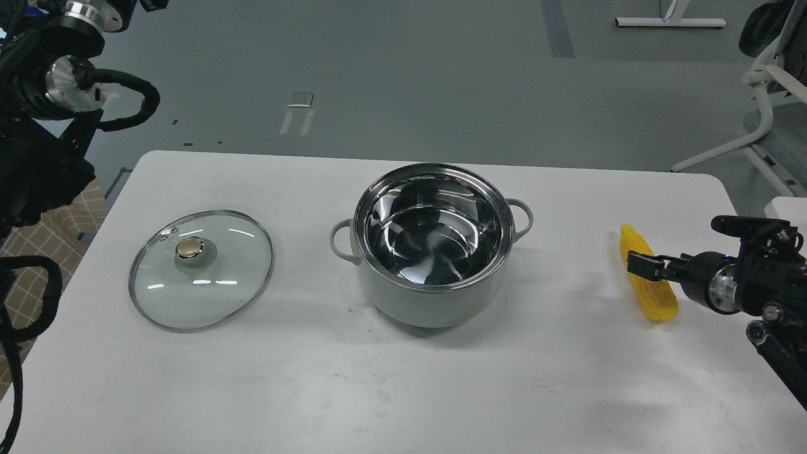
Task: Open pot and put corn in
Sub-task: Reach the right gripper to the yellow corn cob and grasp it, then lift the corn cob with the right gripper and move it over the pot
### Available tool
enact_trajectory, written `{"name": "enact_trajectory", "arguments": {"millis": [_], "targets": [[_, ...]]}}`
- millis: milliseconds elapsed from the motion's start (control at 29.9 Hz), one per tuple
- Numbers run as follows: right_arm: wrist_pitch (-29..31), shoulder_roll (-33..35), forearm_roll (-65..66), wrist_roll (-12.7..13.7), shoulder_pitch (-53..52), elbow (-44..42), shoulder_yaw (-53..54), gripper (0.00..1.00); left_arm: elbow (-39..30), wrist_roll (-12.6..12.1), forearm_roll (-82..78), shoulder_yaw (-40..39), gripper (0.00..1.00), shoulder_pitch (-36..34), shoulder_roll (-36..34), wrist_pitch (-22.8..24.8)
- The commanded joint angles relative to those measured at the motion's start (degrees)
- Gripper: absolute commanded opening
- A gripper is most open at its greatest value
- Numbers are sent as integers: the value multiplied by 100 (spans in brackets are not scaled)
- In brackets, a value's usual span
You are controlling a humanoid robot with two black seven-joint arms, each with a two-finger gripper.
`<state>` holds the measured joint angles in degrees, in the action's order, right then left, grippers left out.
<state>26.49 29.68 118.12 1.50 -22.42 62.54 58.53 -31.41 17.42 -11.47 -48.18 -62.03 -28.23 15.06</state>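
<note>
Pot (434,246) standing open at mid-desk, steel interior empty. Glass lid (201,270) lying flat on the desk (403,391) well to the pot's left, knob up, so the opening step judged done. Corn (649,277) lying flat on the desk well to the right of the pot, long axis running roughly away from and toward the robot, pointed tip at the far end, thicker end nearer.

Right gripper (642,265) reaching in from the right edge, pointing leftward across the cob near its middle, so roughly square to the long axis. Jaws seen as one dark block over the yellow; cannot tell whether spread, closed, or already pinching the cob, nor whether touching it or just above.

Left gripper not to be made out; only thick links of the left arm at the upper left corner, far from the corn.

Right arm plainly the nearer one. Next move judged to hinge on taking the cob across its width at mid-length, then lifting and carrying leftward over the rim. Risk: cob rolling sideways if pinched off-centre.
</note>
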Motion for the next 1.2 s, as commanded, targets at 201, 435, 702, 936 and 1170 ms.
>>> {"name": "enact_trajectory", "arguments": {"millis": [201,435,702,936,1170], "targets": [[14,-67,27,8,9,-22,-246,21,-23,-10,-5,-7,97,-29,-86,49],[-29,231,-34,-18,-35,250,-62,0,-32,-19,-5,-7,97,-29,-95,41],[23,698,-1219,-229,-210,1585,1177,0,-260,-28,-5,-16,97,-73,-121,14],[137,-3,-2442,-247,-491,2983,819,0,-550,-54,-5,-16,97,-90,-217,-3],[129,-963,-1758,-212,-1414,2545,-561,0,-559,-54,-5,-16,97,-55,-288,-3]]}}
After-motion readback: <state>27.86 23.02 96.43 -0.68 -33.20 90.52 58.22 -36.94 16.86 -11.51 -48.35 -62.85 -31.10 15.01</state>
